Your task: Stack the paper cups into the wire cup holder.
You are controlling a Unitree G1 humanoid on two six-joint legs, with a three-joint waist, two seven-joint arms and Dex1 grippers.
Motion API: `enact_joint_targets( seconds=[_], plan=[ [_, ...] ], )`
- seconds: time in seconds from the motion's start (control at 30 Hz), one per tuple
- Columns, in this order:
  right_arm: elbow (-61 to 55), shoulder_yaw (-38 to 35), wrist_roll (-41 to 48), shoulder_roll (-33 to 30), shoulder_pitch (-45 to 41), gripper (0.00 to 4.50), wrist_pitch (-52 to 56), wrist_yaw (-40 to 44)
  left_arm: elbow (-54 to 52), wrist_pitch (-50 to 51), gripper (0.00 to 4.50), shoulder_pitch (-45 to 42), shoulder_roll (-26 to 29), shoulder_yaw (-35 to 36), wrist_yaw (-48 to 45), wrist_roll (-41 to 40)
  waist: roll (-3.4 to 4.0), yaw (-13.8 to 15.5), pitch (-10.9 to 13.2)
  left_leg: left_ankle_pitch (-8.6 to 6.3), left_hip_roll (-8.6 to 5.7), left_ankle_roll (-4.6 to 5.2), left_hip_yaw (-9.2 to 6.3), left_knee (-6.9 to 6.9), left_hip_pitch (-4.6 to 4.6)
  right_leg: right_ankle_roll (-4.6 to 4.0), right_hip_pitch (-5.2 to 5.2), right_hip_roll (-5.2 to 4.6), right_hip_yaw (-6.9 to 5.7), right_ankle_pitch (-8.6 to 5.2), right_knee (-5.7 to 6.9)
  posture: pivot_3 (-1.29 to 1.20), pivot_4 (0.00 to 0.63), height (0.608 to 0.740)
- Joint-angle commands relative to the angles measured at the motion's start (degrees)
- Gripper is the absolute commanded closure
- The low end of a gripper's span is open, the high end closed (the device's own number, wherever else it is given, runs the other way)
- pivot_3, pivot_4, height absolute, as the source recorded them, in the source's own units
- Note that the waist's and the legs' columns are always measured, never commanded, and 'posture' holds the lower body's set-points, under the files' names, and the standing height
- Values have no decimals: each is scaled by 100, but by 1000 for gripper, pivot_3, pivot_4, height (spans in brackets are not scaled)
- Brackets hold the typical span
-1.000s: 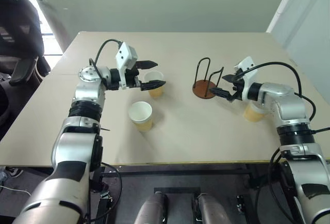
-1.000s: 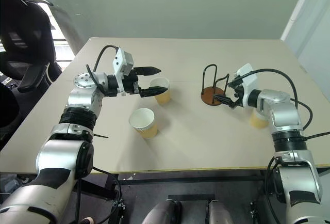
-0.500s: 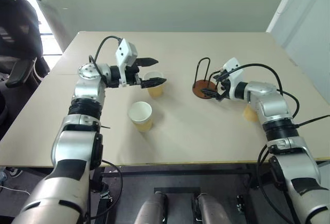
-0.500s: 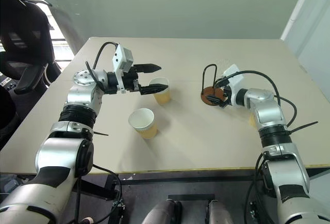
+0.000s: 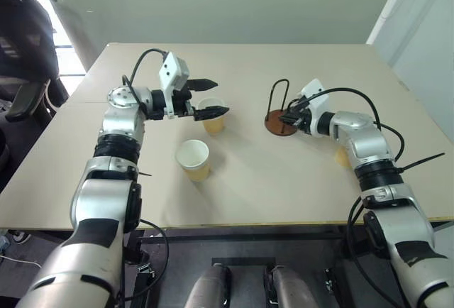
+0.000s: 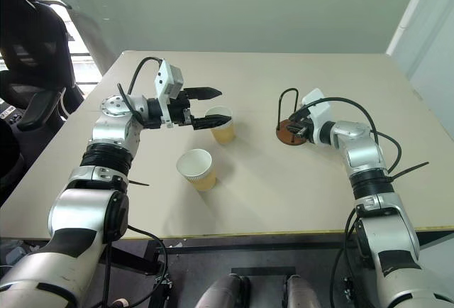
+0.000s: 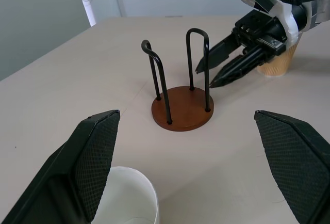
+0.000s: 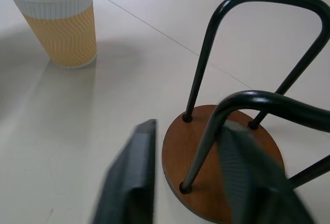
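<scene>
Your right gripper (image 7: 215, 75) is pinching in around a wire loop of the cup holder (image 5: 281, 112); whether it is actually clamping, you cannot tell. Your left gripper (image 5: 211, 98) is hanging with fingers apart straddling a cup (image 5: 212, 115). Second cup (image 5: 194, 160) at its 7 o'clock; third cup (image 7: 277, 65) behind your right forearm, blocked.

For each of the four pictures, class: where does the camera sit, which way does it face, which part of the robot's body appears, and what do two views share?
Left eye, right eye: on the head, facing forward and down over the table; both arms show.
Left wrist: looks along the open left gripper at the wire cup holder and the right gripper.
Right wrist: looks along the right gripper's fingers, which flank one wire loop of the holder; a paper cup beyond.
Shared: both wrist views show the holder.
</scene>
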Motion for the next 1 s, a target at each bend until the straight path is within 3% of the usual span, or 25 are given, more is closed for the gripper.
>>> enact_joint_targets(
  seconds=[0.03,0.07,0.27,0.67,1.0],
  plan=[
    [-84,-26,-1,-33,-154,4257,-44,52,-42,2,0,-191,67,85,-16,-26,0,-1,0,0,0,-1,0,0,0,0,0,0,0,0,0,0,150,740],
    [-81,-18,-4,-36,-151,4488,-45,67,-39,6,0,-191,67,85,-18,-26,0,0,0,-1,0,-1,0,0,0,0,0,0,0,0,0,0,150,740],
    [-95,50,22,-118,-153,4488,-195,444,-28,26,0,-173,67,76,-42,-23,0,-1,0,-1,0,-2,0,0,0,0,0,0,0,0,0,0,150,740],
    [-891,259,547,-540,-126,4488,-201,2502,-13,69,0,-165,82,73,-100,-18,0,-2,0,1,0,3,0,-2,-4,-4,-3,0,-1,-3,-1,0,150,740],
    [-1409,603,697,-797,-83,4488,107,3470,-8,100,0,-208,101,80,-95,-8,0,-11,0,7,0,10,0,-1,-2,-9,-2,0,-1,-6,2,0,150,740]
  ],
)
